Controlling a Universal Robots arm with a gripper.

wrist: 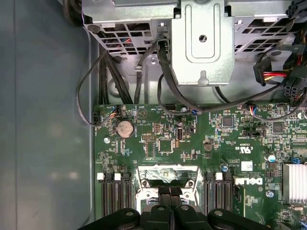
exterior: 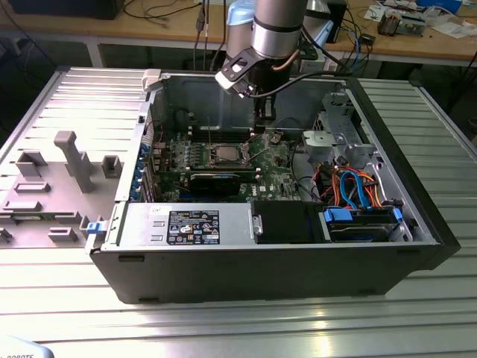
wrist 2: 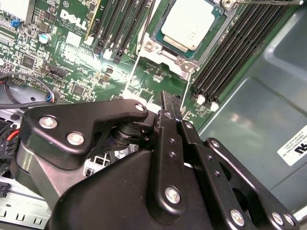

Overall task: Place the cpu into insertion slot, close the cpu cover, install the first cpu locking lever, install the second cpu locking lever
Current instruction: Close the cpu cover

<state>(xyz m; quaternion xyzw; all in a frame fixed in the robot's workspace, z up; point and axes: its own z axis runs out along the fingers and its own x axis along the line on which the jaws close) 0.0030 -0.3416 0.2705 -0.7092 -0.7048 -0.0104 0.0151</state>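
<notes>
Cpu [wrist 2: 192,25] is seated in the insertion slot [wrist 2: 158,38], about mid-board on the green motherboard [wrist 2: 72,57] inside the open case [exterior: 298,276]. End effector [wrist: 170,190] hangs low right by the slot, clenched tight; can't tell if it touches the rim.

White lettering [wrist 2: 76,21] marks the green motherboard [wrist 2: 57,62]; a black label [exterior: 193,226] sits on the silver housing [exterior: 141,222], a white sticker [wrist 2: 293,149] on the case panel [wrist 2: 249,115].
</notes>
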